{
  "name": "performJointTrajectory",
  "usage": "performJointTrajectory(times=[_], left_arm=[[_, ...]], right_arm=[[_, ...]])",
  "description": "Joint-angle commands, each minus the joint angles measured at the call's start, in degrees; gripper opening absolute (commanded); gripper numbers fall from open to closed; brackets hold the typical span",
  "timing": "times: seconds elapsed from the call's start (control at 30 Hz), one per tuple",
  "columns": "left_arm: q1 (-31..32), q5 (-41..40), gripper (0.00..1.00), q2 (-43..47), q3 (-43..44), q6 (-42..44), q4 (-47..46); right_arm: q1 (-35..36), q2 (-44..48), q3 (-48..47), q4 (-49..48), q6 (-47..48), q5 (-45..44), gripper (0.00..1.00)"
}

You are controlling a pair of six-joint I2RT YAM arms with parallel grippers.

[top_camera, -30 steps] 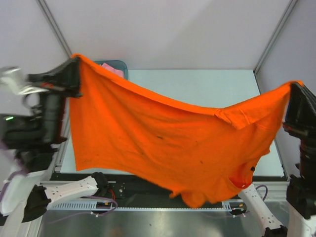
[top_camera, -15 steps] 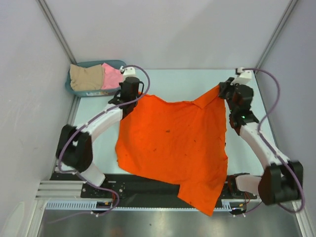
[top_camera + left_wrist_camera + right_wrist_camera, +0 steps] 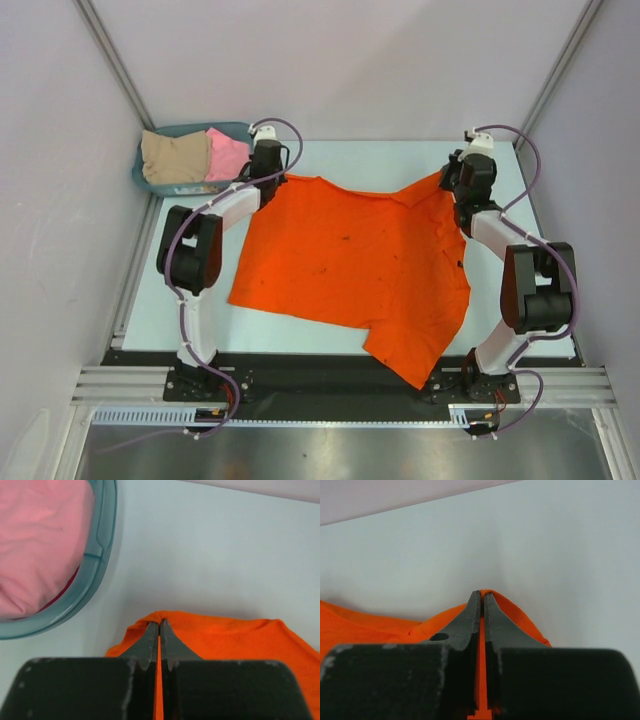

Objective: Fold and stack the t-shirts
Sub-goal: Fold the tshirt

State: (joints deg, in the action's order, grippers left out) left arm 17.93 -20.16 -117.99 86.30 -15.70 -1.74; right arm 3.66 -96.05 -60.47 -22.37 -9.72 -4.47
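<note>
Rumpled bright orange cloth t-shirt (image 3: 350, 265) lies spread right of the teal plastic basket (image 3: 102, 535) holding pink t-shirt (image 3: 228, 155) and beige t-shirt (image 3: 175, 155). Left gripper (image 3: 159, 625) and right gripper (image 3: 482, 595) pinch its far corners, jaws clamped on cloth.

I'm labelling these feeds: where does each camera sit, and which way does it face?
Top external: above and behind the bases, looking down on the table, orange shirt and basket; left arm and right arm show whole.
Left wrist: on the left arm, looking along the shut left hand at the shirt's corner, pink shirt beside.
Right wrist: on the right arm, looking along the shut right hand at the other corner.
Shared: orange shirt in all three.
</note>
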Motion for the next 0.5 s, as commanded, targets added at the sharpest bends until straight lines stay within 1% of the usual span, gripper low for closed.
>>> performJointTrajectory(times=[0.0,0.13,0.17,0.23,0.27,0.33,0.37,0.47], left_arm=[[-0.9,4.4,0.00,0.2,2.4,-1.8,-2.8],[-1.4,6.3,0.00,1.8,1.1,-1.8,-1.8],[-1.5,6.5,0.00,2.2,0.7,-1.7,-1.3],[-2.0,7.9,0.00,2.9,0.7,-2.0,1.3],[-2.2,8.0,0.00,3.3,0.5,-2.4,1.7],[-2.7,8.1,0.00,4.7,-1.1,-3.0,4.5],[-2.9,8.4,0.00,5.3,-1.8,-3.5,4.9],[-3.6,8.7,0.00,7.5,-3.9,-4.7,8.0]], right_arm=[[0.1,3.1,-1.9,0.6,-2.1,-0.1,0.00],[0.1,7.1,-1.8,7.6,-4.4,0.2,0.00],[0.0,8.1,-1.9,11.5,-6.3,-1.5,0.00],[0.0,11.1,-1.7,15.8,-8.5,-4.0,0.00],[0.0,12.1,-1.4,19.7,-9.8,-4.8,0.00],[0.0,15.4,-0.7,24.2,-12.9,-6.7,0.00],[-0.1,16.7,-0.5,28.3,-13.6,-7.0,0.00],[-0.1,21.3,1.3,33.6,-15.2,-6.0,0.00]])
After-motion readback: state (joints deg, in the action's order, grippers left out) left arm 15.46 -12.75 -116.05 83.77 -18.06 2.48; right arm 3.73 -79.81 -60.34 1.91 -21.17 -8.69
